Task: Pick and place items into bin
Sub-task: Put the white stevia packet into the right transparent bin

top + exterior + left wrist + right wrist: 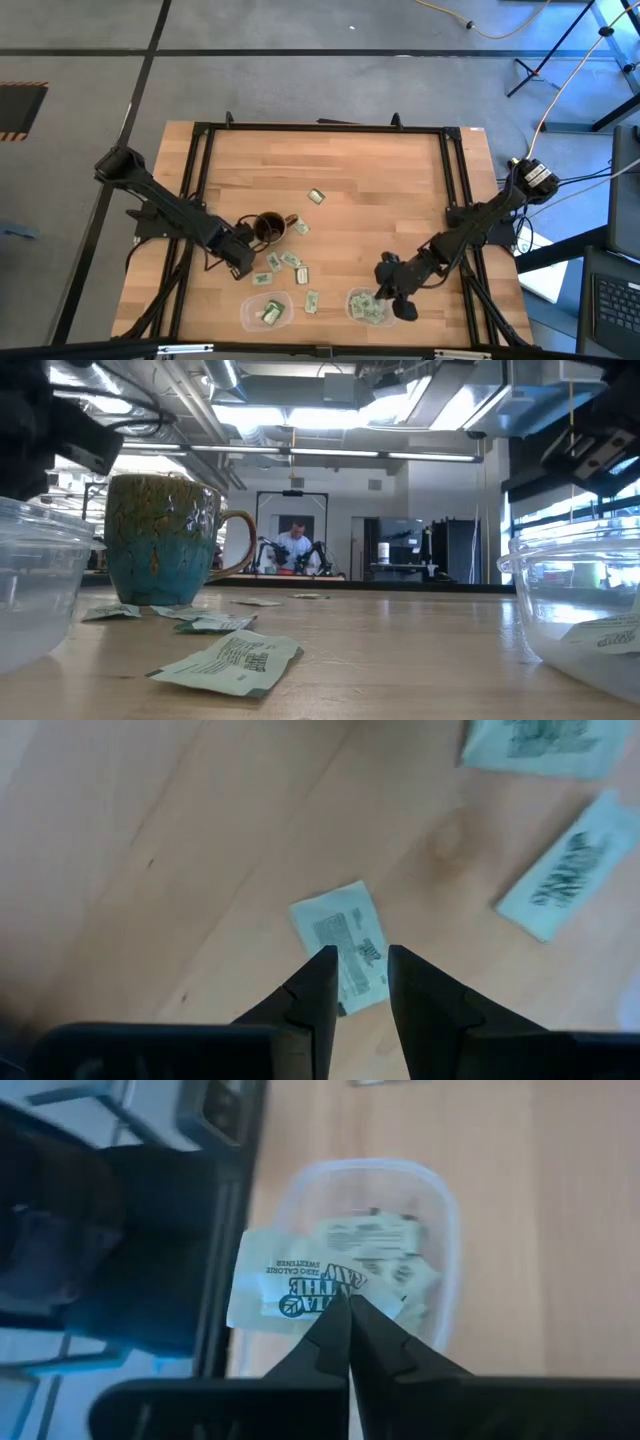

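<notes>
Wooden bench (330, 170), far third bare. Near edge: two clear bins, 7 o'clock (265, 310) and 5 o'clock (368, 306). Right pincer (349, 1305) over the latter, clamped on one packet (300, 1290). Left pincer (358, 965) parted above a loose packet (340, 935), beside mug (268, 228). Scattered packets (292, 262) between.

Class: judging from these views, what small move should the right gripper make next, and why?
Probably open. The right gripper is shut on a packet held above the clear bin, which already holds packets, so letting go should drop it in.
</notes>
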`<state>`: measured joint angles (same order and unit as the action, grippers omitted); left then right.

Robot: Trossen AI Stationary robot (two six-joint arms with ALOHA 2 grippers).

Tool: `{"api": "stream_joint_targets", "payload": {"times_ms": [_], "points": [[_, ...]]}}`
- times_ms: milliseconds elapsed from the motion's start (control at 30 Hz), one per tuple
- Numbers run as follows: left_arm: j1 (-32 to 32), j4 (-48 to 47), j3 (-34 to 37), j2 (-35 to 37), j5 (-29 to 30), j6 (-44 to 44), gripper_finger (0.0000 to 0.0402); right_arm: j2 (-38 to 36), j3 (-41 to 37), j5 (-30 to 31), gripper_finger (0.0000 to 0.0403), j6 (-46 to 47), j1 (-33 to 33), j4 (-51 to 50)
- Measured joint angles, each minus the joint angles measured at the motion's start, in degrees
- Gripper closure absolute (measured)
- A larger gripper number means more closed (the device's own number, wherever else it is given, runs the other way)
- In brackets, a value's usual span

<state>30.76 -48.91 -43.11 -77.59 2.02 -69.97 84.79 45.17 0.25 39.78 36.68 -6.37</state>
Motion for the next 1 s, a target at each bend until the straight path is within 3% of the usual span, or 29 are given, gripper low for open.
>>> {"api": "stream_joint_targets", "payload": {"times_ms": [633, 1000], "points": [[-0.04, 1.01, -0.31, -11.89, -4.11, -1.30, 0.0319, 0.66, 0.00, 1.20, 0.0401, 4.92, 0.31, -2.95], [-0.04, 1.23, -0.17, -12.07, -5.36, -0.95, 0.0377, 0.65, 0.00, 1.23, 0.0401, 4.38, 0.31, -2.91]]}}
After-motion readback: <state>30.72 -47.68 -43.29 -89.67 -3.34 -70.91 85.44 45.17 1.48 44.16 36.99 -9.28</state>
